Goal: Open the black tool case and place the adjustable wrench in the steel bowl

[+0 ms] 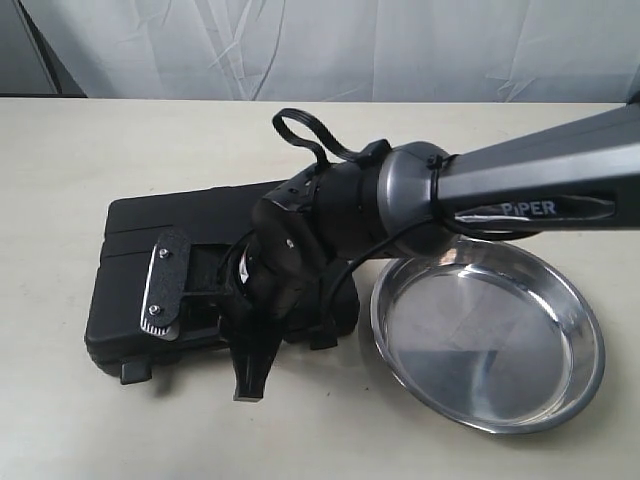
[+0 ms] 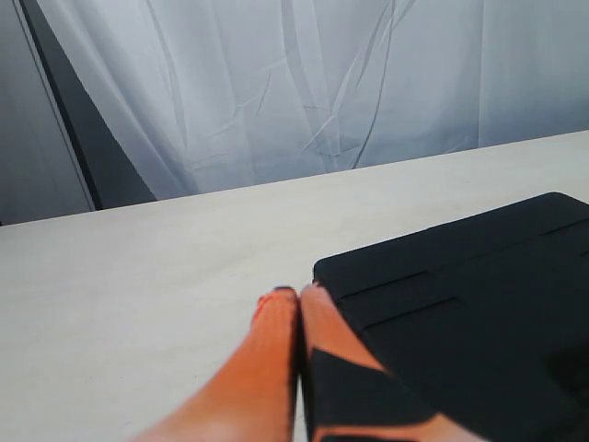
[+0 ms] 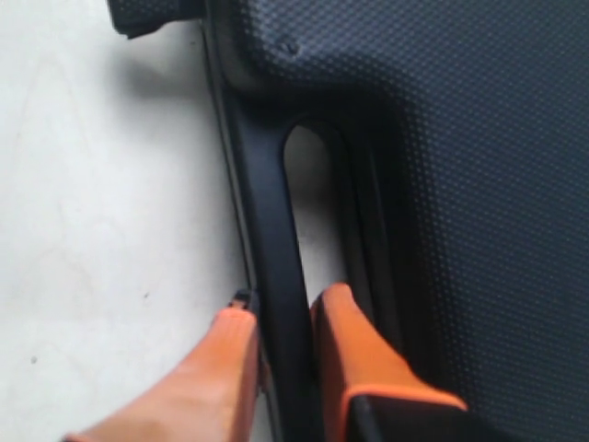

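A pale cream table (image 1: 80,130) lay under soft, even light. Behind the table's far edge hung a creased white curtain (image 1: 330,50). Past the table's far corner stood a dark panel (image 2: 101,152) and a grey wall (image 2: 28,138).

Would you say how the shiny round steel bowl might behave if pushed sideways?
The shiny round steel bowl would probably slide rather than tip, since it sits wide and shallow. Its polished rolled rim looks slippery to pinch.
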Motion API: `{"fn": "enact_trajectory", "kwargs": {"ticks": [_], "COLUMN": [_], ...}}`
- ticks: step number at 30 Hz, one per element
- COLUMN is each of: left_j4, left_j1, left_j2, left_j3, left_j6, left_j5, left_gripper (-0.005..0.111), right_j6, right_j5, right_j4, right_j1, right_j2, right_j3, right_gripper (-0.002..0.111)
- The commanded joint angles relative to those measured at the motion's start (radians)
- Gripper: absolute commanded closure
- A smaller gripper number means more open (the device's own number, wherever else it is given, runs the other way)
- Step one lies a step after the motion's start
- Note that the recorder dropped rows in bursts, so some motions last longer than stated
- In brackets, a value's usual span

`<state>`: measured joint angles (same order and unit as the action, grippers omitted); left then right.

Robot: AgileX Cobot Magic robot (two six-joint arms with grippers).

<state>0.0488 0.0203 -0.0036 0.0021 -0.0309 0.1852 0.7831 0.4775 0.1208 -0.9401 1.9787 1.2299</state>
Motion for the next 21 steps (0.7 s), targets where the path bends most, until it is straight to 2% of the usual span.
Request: {"fn": "enact_trajectory", "kwargs": {"ticks": [1,21], "left_j4": [-0.002,-0.002], "left_j1": [0.001,0.001], "left_j2": [0.004,0.004], "left_j3": [-0.002,-0.002], "left_j6": [0.001,0.001], "left_j5": [-0.005,-0.005], "left_gripper": [0.106,0.106], "right_j6": [-0.027,-0.027], "right_j5": [0.028,-0.156], "right_j4": [0.021,-0.093], "right_j1": [0.003,0.003], "right_j2": [-0.039,-0.238], "right_j3": [0.002,0.002], "right_gripper": [0.109,0.109]}}
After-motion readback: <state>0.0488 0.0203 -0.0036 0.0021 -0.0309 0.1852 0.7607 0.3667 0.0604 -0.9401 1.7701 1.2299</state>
